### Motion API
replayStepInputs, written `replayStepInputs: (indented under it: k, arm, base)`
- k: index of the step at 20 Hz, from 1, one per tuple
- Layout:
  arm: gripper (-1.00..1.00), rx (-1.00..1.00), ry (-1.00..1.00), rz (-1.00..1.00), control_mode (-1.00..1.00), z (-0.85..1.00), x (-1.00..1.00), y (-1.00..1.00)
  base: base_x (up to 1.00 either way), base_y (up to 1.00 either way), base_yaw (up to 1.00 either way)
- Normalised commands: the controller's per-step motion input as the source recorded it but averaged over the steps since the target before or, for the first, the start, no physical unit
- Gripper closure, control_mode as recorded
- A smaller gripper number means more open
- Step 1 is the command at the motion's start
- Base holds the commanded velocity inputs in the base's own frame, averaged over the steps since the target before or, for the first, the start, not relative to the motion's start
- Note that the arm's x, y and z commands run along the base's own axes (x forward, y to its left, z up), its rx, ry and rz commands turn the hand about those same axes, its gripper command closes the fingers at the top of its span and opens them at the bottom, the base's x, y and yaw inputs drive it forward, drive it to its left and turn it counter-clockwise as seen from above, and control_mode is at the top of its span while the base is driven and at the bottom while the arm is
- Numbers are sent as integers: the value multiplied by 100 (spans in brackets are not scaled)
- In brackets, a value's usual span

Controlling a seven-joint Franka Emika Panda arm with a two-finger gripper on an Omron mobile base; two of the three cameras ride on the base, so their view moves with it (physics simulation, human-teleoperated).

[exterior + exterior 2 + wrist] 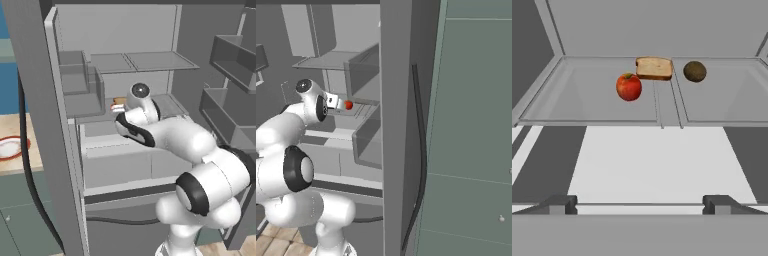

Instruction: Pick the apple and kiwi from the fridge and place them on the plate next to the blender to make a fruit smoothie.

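Arm: reaches level into the open fridge (125, 65), end effector (639, 202) spread wide, holding nothing, short of the shelf's front edge. Apple (629, 86): on shelf, clear space before it; bread slice (654, 68) just behind, kiwi (695, 71) beyond the bread's far side.

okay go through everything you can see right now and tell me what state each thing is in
fridge: doors open
apple: on the fridge shelf, not held
kiwi: on the same shelf, not held
bread slice: lying between them, further back
hand: open, empty, short of the shelf
plate: on the counter
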Motion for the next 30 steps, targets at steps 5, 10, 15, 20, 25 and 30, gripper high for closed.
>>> replayStepInputs:
  k: [5, 10, 15, 20, 25, 30]
  arm:
    - [-100, 0, 6, 0, -100, -10, 45, 3]
    - [-100, 0, 0, 0, -100, -24, 29, 0]
    - [-100, 0, 0, 0, -100, -27, 35, 0]
    - [-100, 0, 0, 0, -100, -22, 44, 0]
    - [-100, 0, 0, 0, -100, -12, 49, 0]
    - [-100, 0, 0, 0, -100, -14, 46, 0]
  base:
    - [0, 0, 0]
    - [0, 0, 0]
    - [0, 0, 0]
    - [0, 0, 0]
    - [0, 0, 0]
    - [0, 0, 0]
